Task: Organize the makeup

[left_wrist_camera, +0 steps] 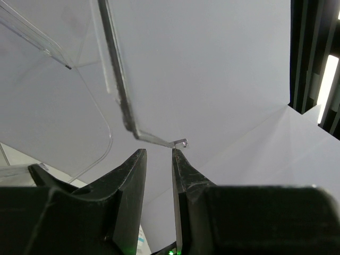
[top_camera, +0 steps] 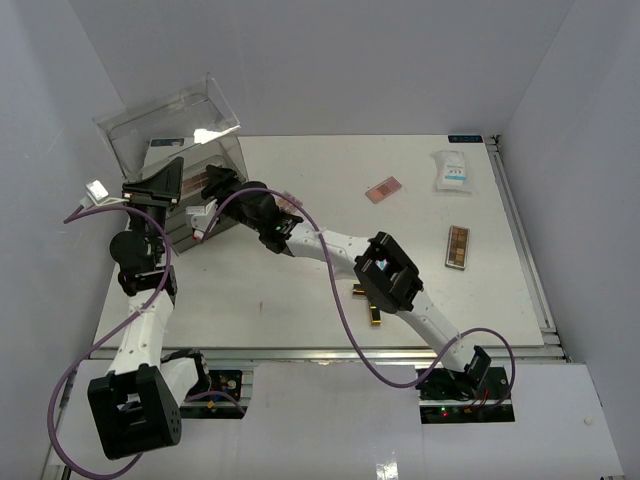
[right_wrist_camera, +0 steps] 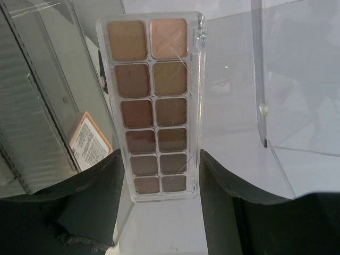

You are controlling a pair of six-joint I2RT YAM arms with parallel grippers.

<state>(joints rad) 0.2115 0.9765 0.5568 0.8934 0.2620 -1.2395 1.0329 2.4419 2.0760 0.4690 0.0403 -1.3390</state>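
- Long palette [right_wrist_camera: 154,101]: we see twelve brown and pink pans in two columns under a clear cover. It is held out roughly flat at the clear box [top_camera: 225,155], at the table's far left corner.
- Right gripper [right_wrist_camera: 162,154]: its two fingers press the palette's end from both sides, so the palette is held.
- Lid [left_wrist_camera: 118,85]: we see it raised and edge-on in the left wrist view, and its small tab ends at the tip of one finger.
- Left gripper [left_wrist_camera: 158,154]: it is beside the box, its jaws a narrow gap apart with nothing between them.
- Square palette [top_camera: 383,189]: it lies flat on the table [top_camera: 330,160], well apart from the box.
- Sachet [top_camera: 452,170]: white and blue, it lies near the far right corner.
- Second long palette [top_camera: 457,246]: it lies flat, nearer to us than the sachet.
- Lipstick tubes [top_camera: 375,318]: black and gold, they lie by the near edge, partly hidden under the right arm.
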